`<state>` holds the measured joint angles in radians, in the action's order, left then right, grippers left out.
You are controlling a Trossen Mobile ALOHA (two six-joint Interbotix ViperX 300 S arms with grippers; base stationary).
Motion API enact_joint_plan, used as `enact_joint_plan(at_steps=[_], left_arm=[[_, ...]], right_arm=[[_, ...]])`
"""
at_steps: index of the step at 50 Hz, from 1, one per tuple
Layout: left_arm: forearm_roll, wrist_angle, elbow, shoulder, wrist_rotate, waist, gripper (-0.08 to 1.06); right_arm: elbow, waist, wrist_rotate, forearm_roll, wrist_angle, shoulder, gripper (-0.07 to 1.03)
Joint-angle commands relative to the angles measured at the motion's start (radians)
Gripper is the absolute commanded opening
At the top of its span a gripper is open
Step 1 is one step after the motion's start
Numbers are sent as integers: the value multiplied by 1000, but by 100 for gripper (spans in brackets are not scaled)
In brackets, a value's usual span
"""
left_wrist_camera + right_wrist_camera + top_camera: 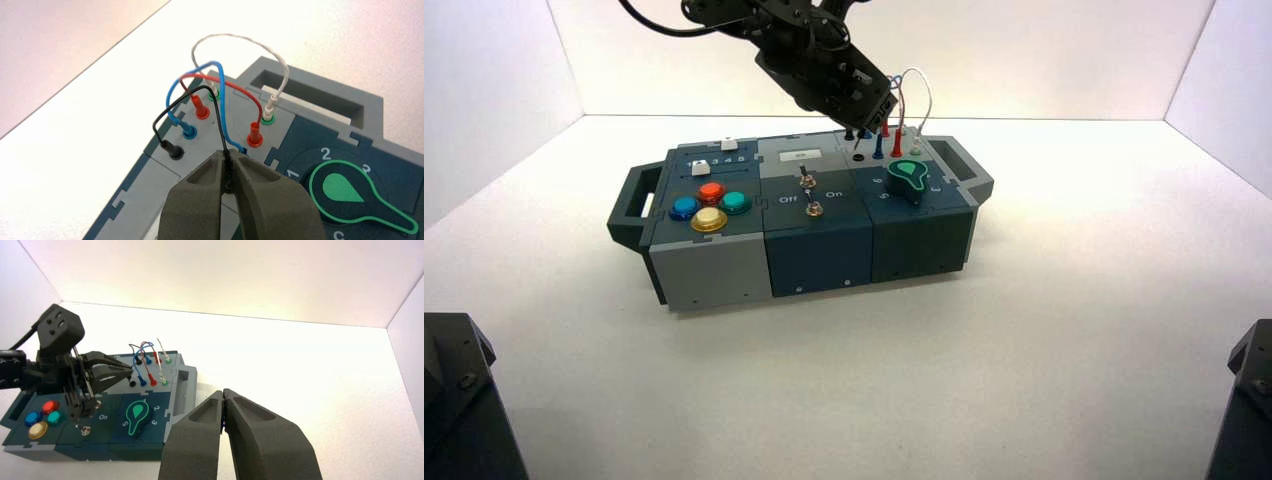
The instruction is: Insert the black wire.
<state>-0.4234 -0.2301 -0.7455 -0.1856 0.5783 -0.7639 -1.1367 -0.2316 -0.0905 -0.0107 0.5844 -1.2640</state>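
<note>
The black wire (160,114) arches over the wire panel at the box's back right. One of its black plugs (173,149) sits in a socket. My left gripper (228,154) is shut on the wire's other end, the slim black plug pinched between its fingers. In the high view this gripper (856,131) hangs just above an empty black socket (858,157), close to the blue and red plugs. My right gripper (223,395) is shut and empty, held off to the box's right.
Blue (189,132), red (254,136) and white (268,111) wires are plugged in beside the black one. The green knob (909,178) lies in front of the sockets. Two toggle switches (809,192) and coloured buttons (709,205) lie further left on the box (714,270).
</note>
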Motion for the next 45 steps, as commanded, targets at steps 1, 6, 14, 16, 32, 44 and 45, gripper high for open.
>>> enact_joint_plan(at_steps=[1, 6, 14, 16, 32, 44, 45], left_arm=[[3, -5, 18, 15, -3, 5, -3], [3, -5, 18, 11, -3, 5, -3], [3, -6, 28, 2, -3, 5, -3], [3, -6, 29, 0, -5, 5, -3], [3, -6, 40, 0, -5, 3, -3], [3, -3, 40, 3, -5, 3, -3], [5, -3, 38, 3, -5, 3, -3]], right_arm=[[14, 5, 0, 3, -12, 14, -2], [14, 5, 0, 3, -12, 14, -2], [14, 5, 0, 3, -12, 14, -2], [14, 5, 0, 2, -14, 14, -2], [14, 5, 0, 3, -12, 14, -2], [14, 5, 0, 3, -14, 14, -2], [14, 5, 0, 3, -14, 14, -2]])
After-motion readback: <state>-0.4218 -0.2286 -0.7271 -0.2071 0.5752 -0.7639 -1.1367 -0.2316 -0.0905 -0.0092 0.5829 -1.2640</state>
